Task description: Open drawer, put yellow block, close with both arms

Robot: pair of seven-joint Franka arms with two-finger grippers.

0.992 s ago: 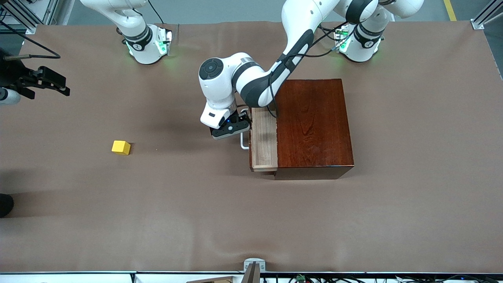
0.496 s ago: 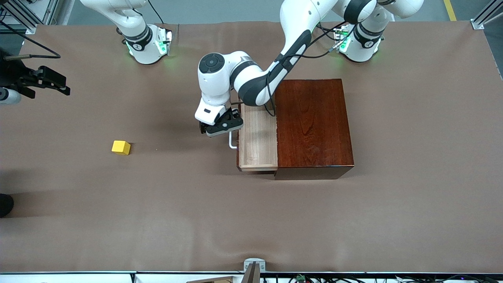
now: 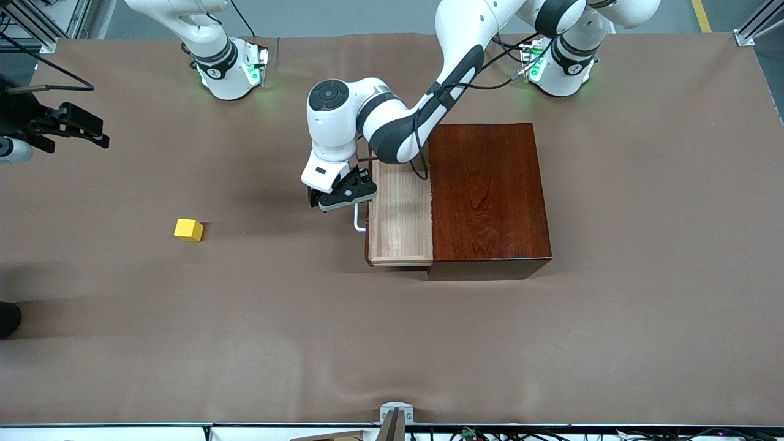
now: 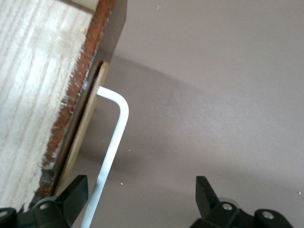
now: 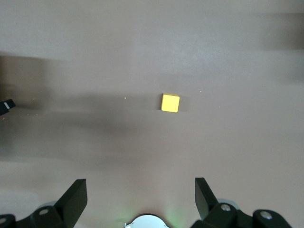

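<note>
Drawer (image 3: 399, 217) pulled out of the dark wood box (image 3: 487, 196), left gripper (image 4: 140, 199) spread wide around the white handle (image 4: 114, 142) without pinching it, yellow block (image 3: 188, 229) on the brown table (image 3: 392, 343) toward the right arm's end, right gripper (image 5: 141, 197) wide open, holding nothing, waiting high over the table

Bare table around yellow block (image 3: 188, 229).

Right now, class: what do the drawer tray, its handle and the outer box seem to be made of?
Drawer: pale unfinished-looking wood, matte, visible grain lines. Handle: smooth white bent rod, perhaps painted metal or plastic; unclear which. Box: dark reddish wood or veneer, glossy, grain showing under a sheen.
</note>
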